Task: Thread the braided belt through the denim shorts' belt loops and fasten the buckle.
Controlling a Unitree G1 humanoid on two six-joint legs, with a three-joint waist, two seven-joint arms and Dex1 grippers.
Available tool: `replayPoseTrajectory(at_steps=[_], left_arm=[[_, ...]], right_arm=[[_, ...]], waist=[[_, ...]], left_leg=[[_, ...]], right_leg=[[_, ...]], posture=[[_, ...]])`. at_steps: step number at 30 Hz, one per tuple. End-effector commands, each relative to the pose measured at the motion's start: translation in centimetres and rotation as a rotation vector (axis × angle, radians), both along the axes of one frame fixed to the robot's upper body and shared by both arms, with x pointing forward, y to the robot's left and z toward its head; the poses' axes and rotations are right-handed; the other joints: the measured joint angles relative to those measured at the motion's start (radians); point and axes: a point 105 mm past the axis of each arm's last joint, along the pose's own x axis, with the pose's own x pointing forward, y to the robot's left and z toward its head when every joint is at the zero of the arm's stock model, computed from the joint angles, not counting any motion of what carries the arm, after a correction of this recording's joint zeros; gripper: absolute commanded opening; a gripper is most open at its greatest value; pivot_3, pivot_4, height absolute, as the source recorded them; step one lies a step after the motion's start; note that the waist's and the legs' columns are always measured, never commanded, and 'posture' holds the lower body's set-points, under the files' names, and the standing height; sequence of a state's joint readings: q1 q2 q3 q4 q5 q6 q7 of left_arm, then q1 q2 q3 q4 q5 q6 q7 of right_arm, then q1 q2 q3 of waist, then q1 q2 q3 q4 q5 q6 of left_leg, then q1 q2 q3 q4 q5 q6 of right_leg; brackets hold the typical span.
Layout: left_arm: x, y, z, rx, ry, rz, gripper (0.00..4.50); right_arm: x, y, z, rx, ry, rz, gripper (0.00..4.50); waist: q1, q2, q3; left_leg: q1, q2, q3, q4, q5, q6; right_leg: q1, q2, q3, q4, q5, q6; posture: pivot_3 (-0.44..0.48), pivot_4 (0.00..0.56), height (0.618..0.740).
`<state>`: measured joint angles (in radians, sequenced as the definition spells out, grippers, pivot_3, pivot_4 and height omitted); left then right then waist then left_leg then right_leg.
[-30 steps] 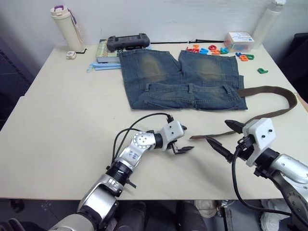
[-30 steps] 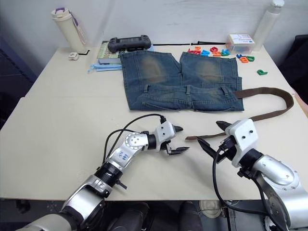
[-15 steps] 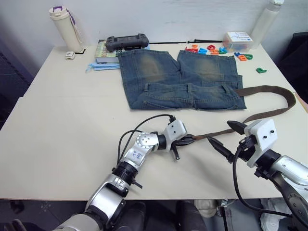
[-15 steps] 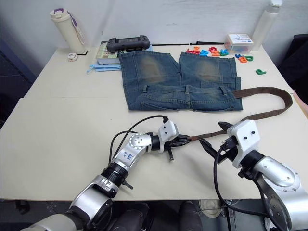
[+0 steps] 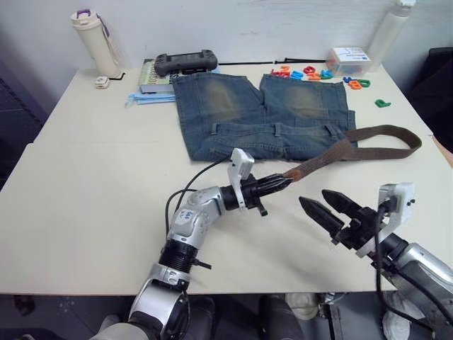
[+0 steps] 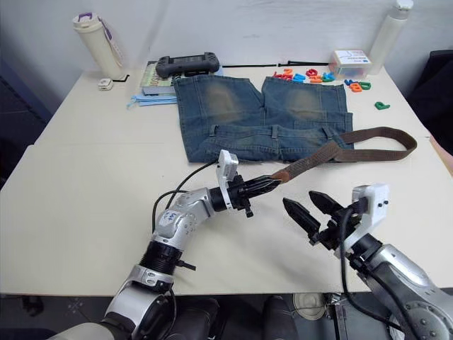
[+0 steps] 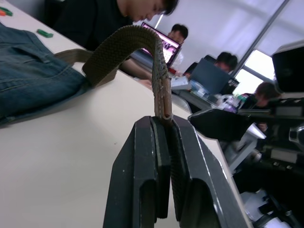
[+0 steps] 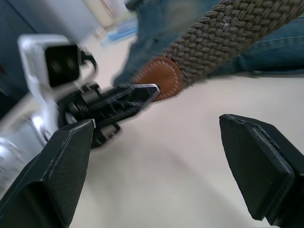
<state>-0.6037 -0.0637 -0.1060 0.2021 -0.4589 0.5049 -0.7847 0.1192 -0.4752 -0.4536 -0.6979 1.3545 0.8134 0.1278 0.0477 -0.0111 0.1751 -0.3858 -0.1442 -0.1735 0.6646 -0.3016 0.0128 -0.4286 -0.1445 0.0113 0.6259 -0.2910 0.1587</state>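
While the tan end is pinched, the coming move is turning on one relation, set out below.

Left gripper [image 5: 283,183]: its fingers are pressing together on the tan leather tip of the braided belt [image 5: 322,157], holding that tip lifted off the table [image 5: 92,184].

Right gripper [image 5: 330,211]: it is hovering with fingers spread wide and nothing between them, near the pinched tip and on the robot's side of it.

Belt axis: from the left gripper the strap is running away and toward the robot's right, crossing the right corner of the waistband, then looping back on the table at the right of the shorts.

Denim shorts [image 5: 262,113]: they are lying flat at mid-table, waistband toward the robot, just beyond the held tip.

Belt loops [image 5: 281,129]: they are sitting along that waistband, all looking empty, but the belt comes out from behind its right end, so threading is judged partly done.

Buckle: it cannot be made out.

Nearer arm: the left is already gripping the tip and is closest to the waistband; the right seems placed to take or steady the strap.
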Motion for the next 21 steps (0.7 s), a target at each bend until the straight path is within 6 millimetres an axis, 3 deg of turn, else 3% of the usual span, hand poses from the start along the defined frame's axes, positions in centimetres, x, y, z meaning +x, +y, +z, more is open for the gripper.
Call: replayPoseTrajectory(at_steps=[1,7,20,21], left_arm=[[-1.2,-0.1,1.6,-0.060,-0.026,-0.046,0.03],[-2.1,-0.2,1.7,-0.059,-0.016,-0.094,0.03],[-2.7,-0.3,1.6,-0.051,-0.008,-0.120,0.03],[-2.6,-0.2,1.6,-0.051,-0.006,-0.115,0.00]], right_arm=[[1.0,-1.4,0.1,0.154,0.060,-0.073,4.50],[2.2,-2.3,1.6,0.344,0.035,-0.088,4.50],[3.1,-2.6,2.9,0.439,-0.010,-0.078,4.50],[3.1,-2.6,3.0,0.437,-0.012,-0.080,4.26]], waist=[[0.000,0.000,0.000],[-0.001,0.001,0.000],[-0.002,0.001,0.000],[-0.002,0.001,0.000]], left_leg=[[0.000,0.000,0.000,0.000,0.000,0.000],[0.000,0.000,0.001,0.000,0.000,0.000],[0.000,0.000,0.001,0.000,0.000,0.000],[0.000,0.000,0.001,0.000,0.000,0.000]], right_leg=[[0.000,0.000,0.000,0.000,0.000,0.000],[0.000,0.000,0.000,0.000,0.000,0.000],[0.000,0.001,0.001,0.000,0.000,0.000],[0.000,0.000,0.001,0.000,0.000,0.000]], posture=[[0.000,0.150,0.714],[0.000,0.150,0.714],[0.000,0.150,0.714],[0.000,0.150,0.714]])
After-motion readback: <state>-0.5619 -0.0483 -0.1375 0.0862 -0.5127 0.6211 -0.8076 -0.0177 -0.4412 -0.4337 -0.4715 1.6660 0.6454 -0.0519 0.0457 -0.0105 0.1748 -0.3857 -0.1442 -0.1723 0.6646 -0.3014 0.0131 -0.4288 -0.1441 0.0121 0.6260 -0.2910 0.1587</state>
